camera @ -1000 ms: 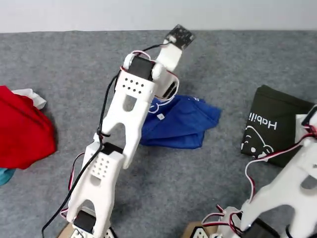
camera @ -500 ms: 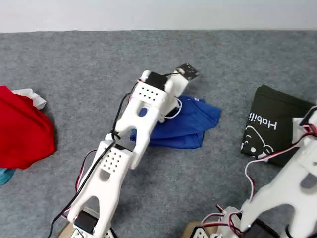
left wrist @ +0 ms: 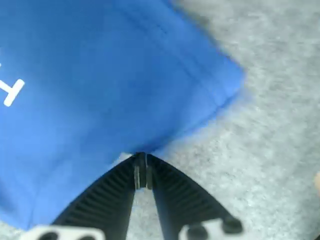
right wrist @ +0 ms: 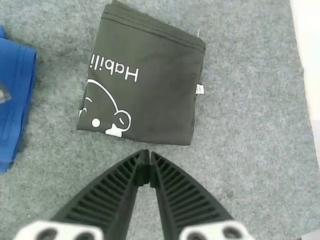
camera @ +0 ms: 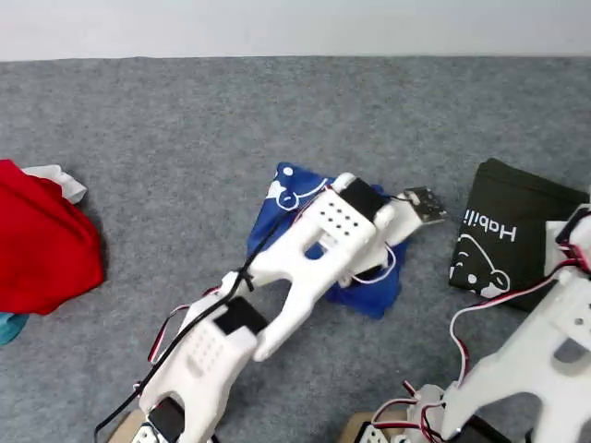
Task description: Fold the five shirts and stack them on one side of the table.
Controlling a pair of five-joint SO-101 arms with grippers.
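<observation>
Our left gripper (left wrist: 141, 167) has its black ribbed jaws pressed together, and their tips meet right at the edge of a blue shirt (left wrist: 100, 75) of soft cloth with white print. As far as we can see, the hem is pinched between them. The grey carpet-like bench (left wrist: 260, 150) shows just beside the tips. From above, our white left arm (camera: 314, 245) stretches slantwise over this blue shirt (camera: 294, 189), which lies rumpled near the middle of the bench (camera: 138, 120). One printed corner of it pokes out on the far side of the arm, and a bunched part shows on the near side.

Our right gripper (right wrist: 145, 165) is closed too, tip against tip, with nothing between the jaws. It hangs over bare bench (right wrist: 250, 165), just beside the near edge of a dark folded shirt (right wrist: 150, 85) with a white cartoon print and white lettering. This shirt lies flat as a neat rectangle, and a small white tag shows at one side. From above, the dark folded shirt (camera: 512, 221) sits to the right of the blue one, close to it but apart, and the white right arm (camera: 545, 351) stands in front of it.

Well apart, at the left edge of the bench, lies a heaped red shirt (camera: 42, 240). A bit of white cloth (camera: 57, 177) shows behind it and a scrap of teal cloth (camera: 9, 326) at its near side.
</observation>
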